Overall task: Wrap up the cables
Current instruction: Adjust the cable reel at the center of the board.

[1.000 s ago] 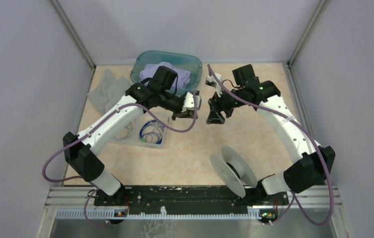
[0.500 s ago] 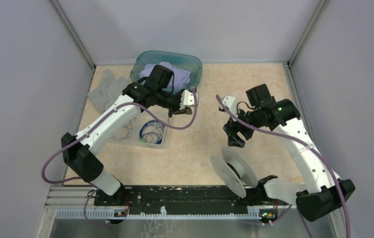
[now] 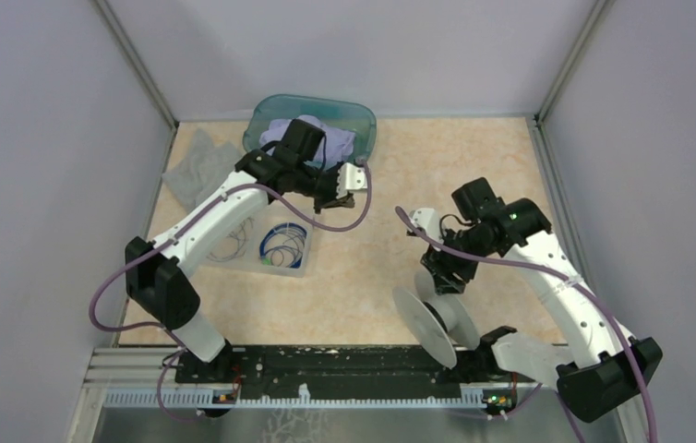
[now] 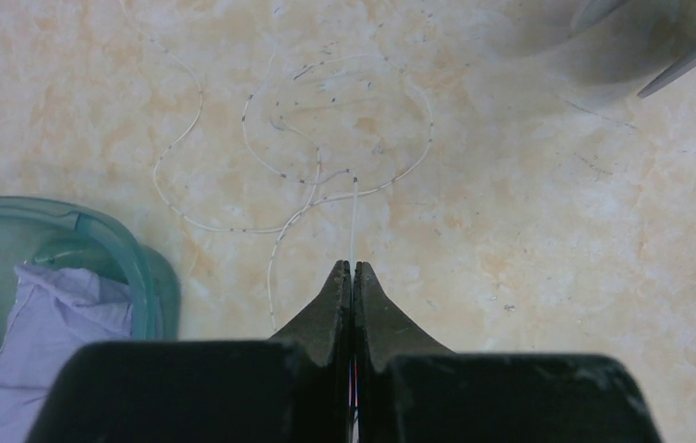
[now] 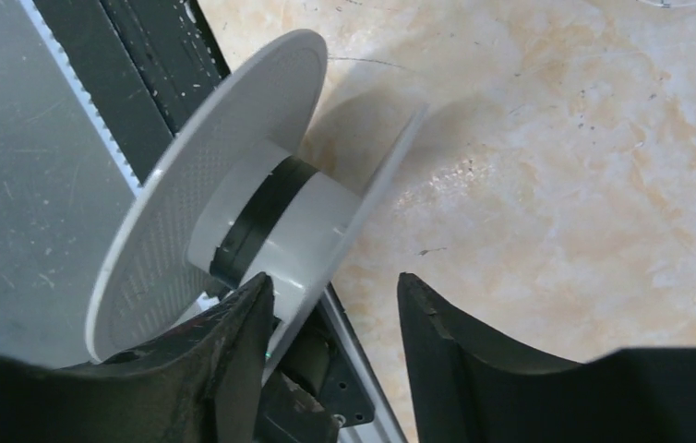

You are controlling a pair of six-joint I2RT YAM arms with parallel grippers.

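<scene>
The left fingers point(image 4: 330, 305) pinch the whitish cable point(image 4: 354, 221), its loops lying ahead toward the worktop's point(image 4: 557, 277) far edge — the spool point(image 5: 224, 185) stands well apart at the near edge, beside the spread right fingers point(image 5: 474, 341).

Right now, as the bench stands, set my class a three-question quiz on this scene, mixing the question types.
1. True or false: the right arm's jaws are shut.
2. The blue cables lie in: A the clear tray; B the teal bin; C the white spool.
3. What do the left arm's jaws pinch?
Key: 1 false; 2 A; 3 the whitish cable.
</scene>
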